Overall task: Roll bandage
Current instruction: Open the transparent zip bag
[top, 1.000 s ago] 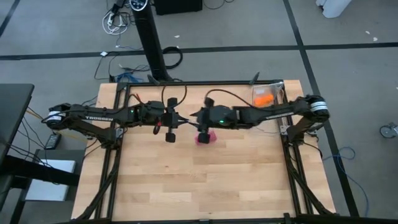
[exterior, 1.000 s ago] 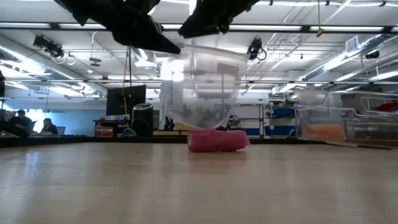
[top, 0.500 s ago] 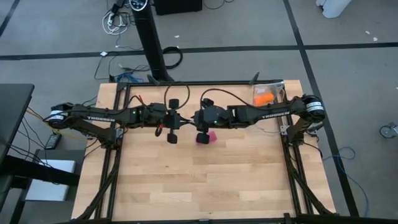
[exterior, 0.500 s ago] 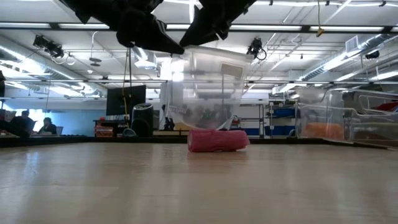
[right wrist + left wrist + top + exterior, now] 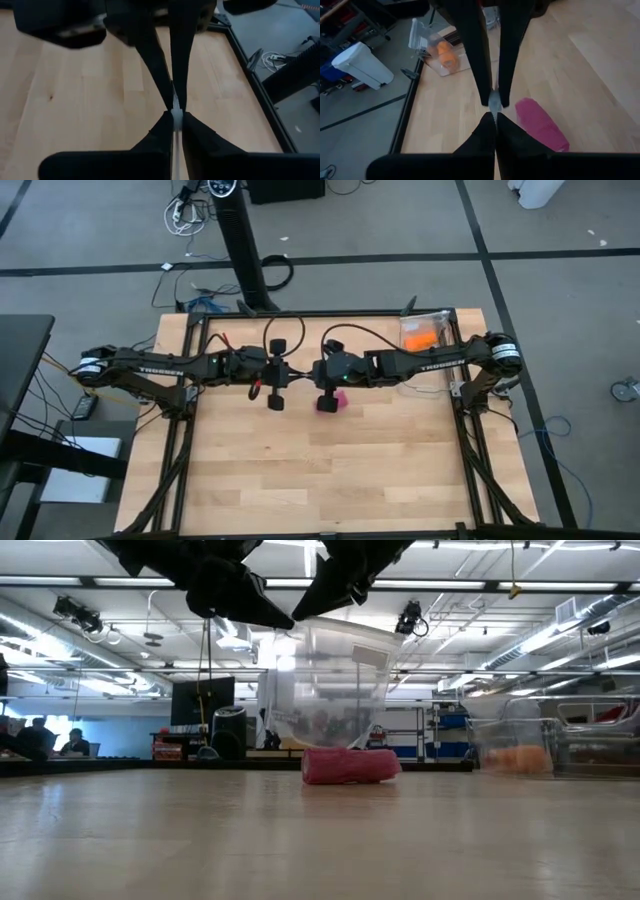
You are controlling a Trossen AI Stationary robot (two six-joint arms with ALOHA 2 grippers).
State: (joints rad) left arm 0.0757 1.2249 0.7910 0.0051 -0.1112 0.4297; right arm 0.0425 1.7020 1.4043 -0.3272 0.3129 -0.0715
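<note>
The bandage is a small magenta-pink roll (image 5: 335,402) lying on its side on the wooden table; it also shows in the low view (image 5: 350,765) and the left wrist view (image 5: 540,125). No gripper touches it. My left gripper (image 5: 297,372) and my right gripper (image 5: 311,371) meet tip to tip above the table, just left of the roll. Both are shut on the top of a clear plastic bag (image 5: 325,690). The bag hangs open-bellied above the roll; whether its bottom touches the roll I cannot tell. My left gripper pinches the clear bag's top edge (image 5: 493,103) between its two fingertips, coming level from the table's left. The bag hangs below, clear of the table. My right gripper pinches the same top edge (image 5: 176,107) between its two fingertips, slanting down from the table's right, right against the left gripper's fingertips.
A second clear plastic bag holding an orange roll (image 5: 423,337) lies at the table's far right corner, beside the right arm; it shows in the low view (image 5: 520,755) too. Bare wood lies toward the near edge. Black frame rails run along the table's sides.
My right gripper has gone a little toward the table's left edge, closing up against the left gripper, now shut on the clear bag, which has swayed slightly. The bag with the orange roll has shifted a little. The pink roll has stayed where it was.
</note>
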